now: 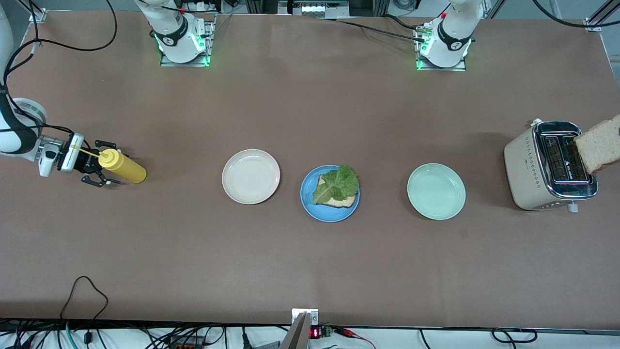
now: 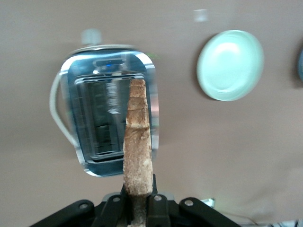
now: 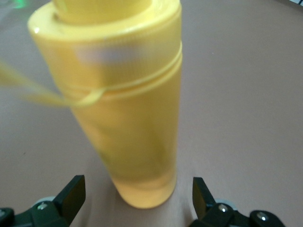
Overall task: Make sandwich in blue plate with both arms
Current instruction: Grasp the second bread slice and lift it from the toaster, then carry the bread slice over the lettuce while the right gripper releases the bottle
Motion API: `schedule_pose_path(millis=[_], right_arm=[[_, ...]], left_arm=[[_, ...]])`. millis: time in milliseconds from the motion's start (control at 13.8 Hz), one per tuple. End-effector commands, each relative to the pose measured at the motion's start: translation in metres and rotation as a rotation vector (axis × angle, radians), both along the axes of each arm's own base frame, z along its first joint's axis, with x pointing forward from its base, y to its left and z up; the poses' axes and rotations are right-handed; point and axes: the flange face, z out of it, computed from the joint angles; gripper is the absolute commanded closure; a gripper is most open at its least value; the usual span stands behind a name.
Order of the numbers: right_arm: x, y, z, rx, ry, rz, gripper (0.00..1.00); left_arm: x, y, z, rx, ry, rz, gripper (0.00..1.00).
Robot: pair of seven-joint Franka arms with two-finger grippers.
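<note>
Worktop (image 1: 310,111): a long brown surface with both arms' bases along its farther edge.
Blue plate (image 1: 310,203): sits mid-worktop, between a cream plate (image 1: 251,176) toward the right arm's end and a mint-green plate (image 1: 436,191) toward the left arm's end.
Sandwich so far: one bottom bread slice (image 1: 345,200) lies on the blue plate, mostly covered by a ruffled lettuce leaf (image 1: 336,183); no top slice yet.
Left hand (image 2: 137,203): fingers closed on the upper edge of a second bread slice (image 1: 599,145), held upright over the toaster (image 1: 530,167) at the left arm's end of the worktop.
Right hand (image 1: 96,169): at the right arm's end, fingers spread wide on either side of a yellow squeeze bottle (image 1: 122,166) that stands between them; not gripping it.
Step in hand: judging by the layout, carrying the held slice from the toaster to the blue plate to cap the lettuce.
Doing it well: lift the slice clear of the toaster slots first, pass above the mint-green plate without dipping, turn the slice flat over the lettuce, square its edges with the bottom slice, and let go only when it is low, so it does not slide off the springy leaf.
Counts: three plates; two bread slices, one plated and one held; one lettuce leaf; one toaster; one yellow bottle; two arms.
</note>
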Motion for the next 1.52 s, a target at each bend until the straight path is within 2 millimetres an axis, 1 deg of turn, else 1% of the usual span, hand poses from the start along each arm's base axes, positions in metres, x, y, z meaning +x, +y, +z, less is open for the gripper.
schedule_pose_path(millis=[0, 72, 145, 218, 290, 362, 435, 508, 652, 725, 798, 870, 943, 1015, 1088, 1160, 1232, 1305, 1450], right_arm=[[-0.009, -0.025, 0.005, 0.018, -0.019, -0.030, 0.00], [-0.016, -0.034, 0.010, 0.034, -0.014, -0.037, 0.00], [-0.019, -0.048, 0.018, 0.033, -0.018, -0.050, 0.00], [-0.023, -0.065, 0.025, 0.029, -0.016, -0.055, 0.00], [-0.024, -0.077, 0.031, 0.028, -0.016, -0.061, 0.00], [-0.025, -0.090, 0.043, 0.017, -0.026, -0.074, 0.00], [-0.022, -0.098, 0.060, -0.005, -0.037, -0.086, 0.00], [-0.023, -0.111, 0.082, -0.036, -0.034, -0.114, 0.00], [-0.017, -0.119, 0.101, -0.048, 0.018, -0.127, 0.00], [-0.013, -0.119, 0.119, -0.057, 0.045, -0.133, 0.00], [-0.009, -0.120, 0.135, -0.073, 0.070, -0.139, 0.00], [-0.004, -0.119, 0.149, -0.093, 0.103, -0.151, 0.00], [0.000, -0.114, 0.166, -0.108, 0.130, -0.164, 0.00], [0.004, -0.105, 0.182, -0.122, 0.160, -0.167, 0.00], [0.009, -0.095, 0.206, -0.145, 0.195, -0.183, 0.00], [0.015, -0.078, 0.232, -0.180, 0.250, -0.199, 0.00], [0.022, -0.063, 0.260, -0.218, 0.282, -0.220, 0.00], [0.031, -0.044, 0.284, -0.249, 0.305, -0.230, 0.00], [0.045, 0.006, 0.331, -0.331, 0.371, -0.273, 0.00]], left_arm=[[0.021, -0.075, 0.000, -0.121, -0.004, -0.127, 1.00], [0.028, -0.103, -0.012, -0.204, 0.002, -0.124, 1.00], [0.034, -0.126, -0.026, -0.271, 0.022, -0.076, 1.00], [0.042, -0.169, -0.043, -0.314, 0.047, -0.067, 1.00], [0.048, -0.208, -0.055, -0.337, 0.043, -0.083, 1.00], [0.052, -0.246, -0.068, -0.362, 0.035, -0.085, 1.00], [0.055, -0.286, -0.090, -0.404, 0.046, -0.072, 1.00], [0.060, -0.336, -0.120, -0.487, 0.041, -0.020, 1.00], [0.061, -0.406, -0.152, -0.518, -0.001, -0.005, 1.00], [0.061, -0.436, -0.166, -0.548, 0.015, 0.025, 1.00], [0.060, -0.457, -0.181, -0.560, 0.035, 0.052, 1.00], [0.056, -0.480, -0.195, -0.559, 0.044, 0.054, 1.00], [0.048, -0.497, -0.212, -0.552, 0.051, 0.055, 1.00], [0.041, -0.512, -0.229, -0.542, 0.051, 0.060, 1.00], [0.032, -0.527, -0.250, -0.537, 0.056, 0.068, 1.00], [0.029, -0.541, -0.261, -0.547, 0.051, 0.088, 1.00], [0.026, -0.551, -0.272, -0.557, 0.066, 0.097, 1.00], [0.026, -0.552, -0.279, -0.573, 0.083, 0.120, 1.00], [0.026, -0.553, -0.293, -0.591, 0.105, 0.145, 1.00]])
